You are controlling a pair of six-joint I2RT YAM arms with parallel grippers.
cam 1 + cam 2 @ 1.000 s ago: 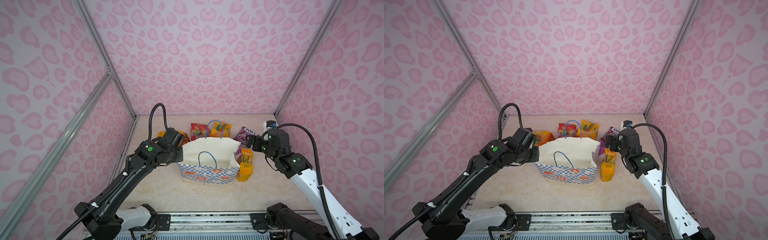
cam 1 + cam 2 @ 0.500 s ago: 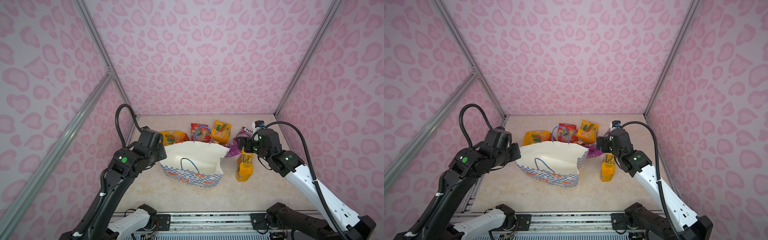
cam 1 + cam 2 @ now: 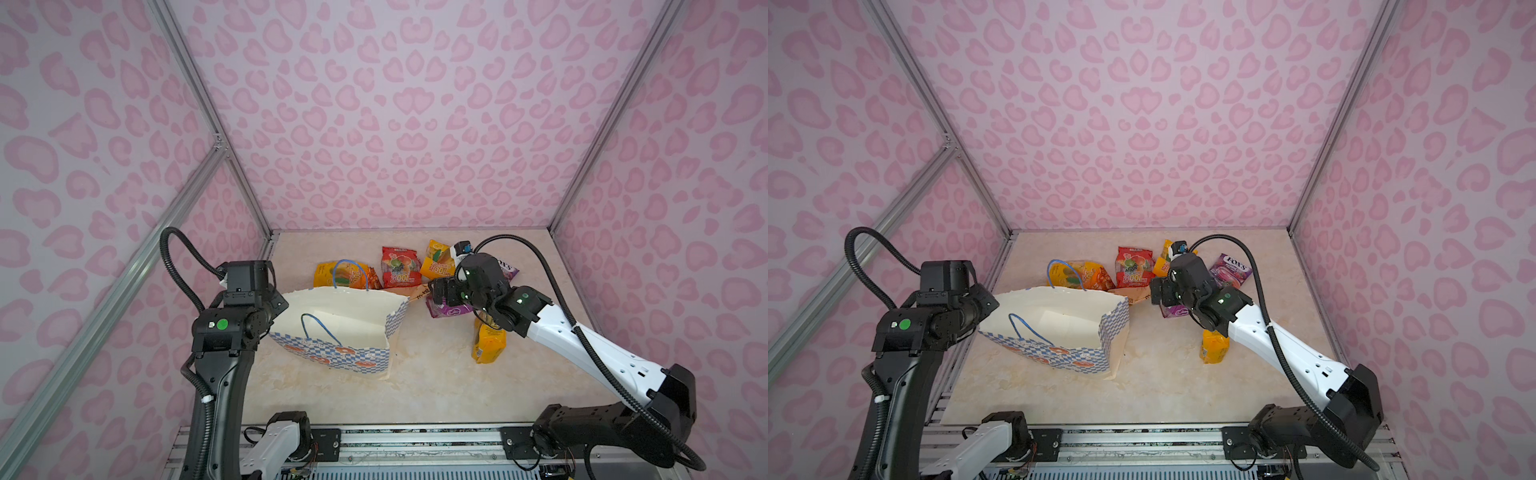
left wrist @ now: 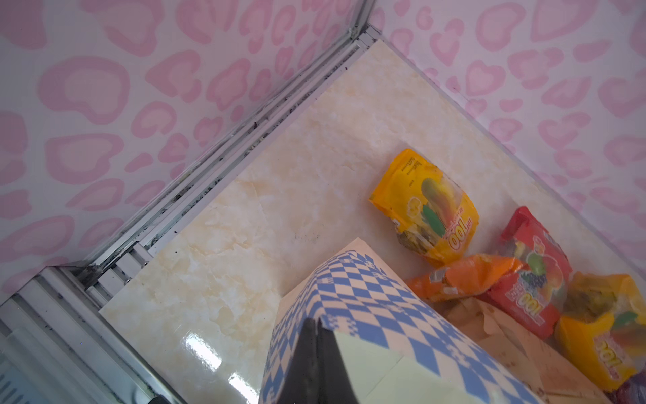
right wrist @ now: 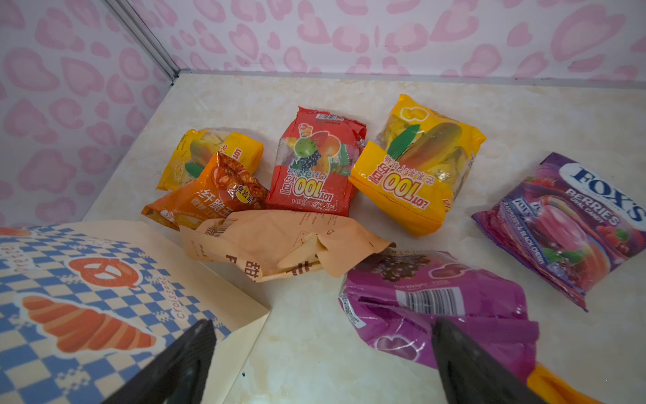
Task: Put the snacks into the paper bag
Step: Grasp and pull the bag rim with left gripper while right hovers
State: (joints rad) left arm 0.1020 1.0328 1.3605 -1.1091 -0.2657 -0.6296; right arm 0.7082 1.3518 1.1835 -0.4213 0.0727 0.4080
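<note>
Since the left gripper [image 4: 316,325] is pinched together on the checkered rim of the paper bag [image 4: 367,307], nearest the rail, the bag stands with its mouth up and spread. It is pulling the bag to the left, clear of the snacks. Nothing shows inside the bag in both top views, only a blue cord handle [image 3: 308,316] drooping inside the near wall. Every snack lies outside on the table [image 3: 436,386].

Near right: a yellow-orange packet [image 3: 488,345], partly under the right arm, well apart from the bag.

Further in, the right gripper [image 5: 323,325] hovers with jaws wide apart, holding nothing, between the bag's end wall and a crumpled purple packet [image 5: 437,297]. One finger overlaps that packet's edge, the other the bag's corner. Probably lining up on the purple one, the snack closest to it.

In the way: a tan paper wrapper [image 5: 279,245] lies between the bag's end and the purple packet, touching or just beside both, cannot tell which; it could snag. The bag wall sits just beside a finger too.

Behind, in a row near the back wall: orange packet [image 5: 209,196] lying over a yellow packet [image 5: 206,154], red packet [image 5: 314,164], second yellow packet [image 5: 416,168]. FOX'S packet [image 5: 573,224] lies off to the side, apart from the row.
</note>
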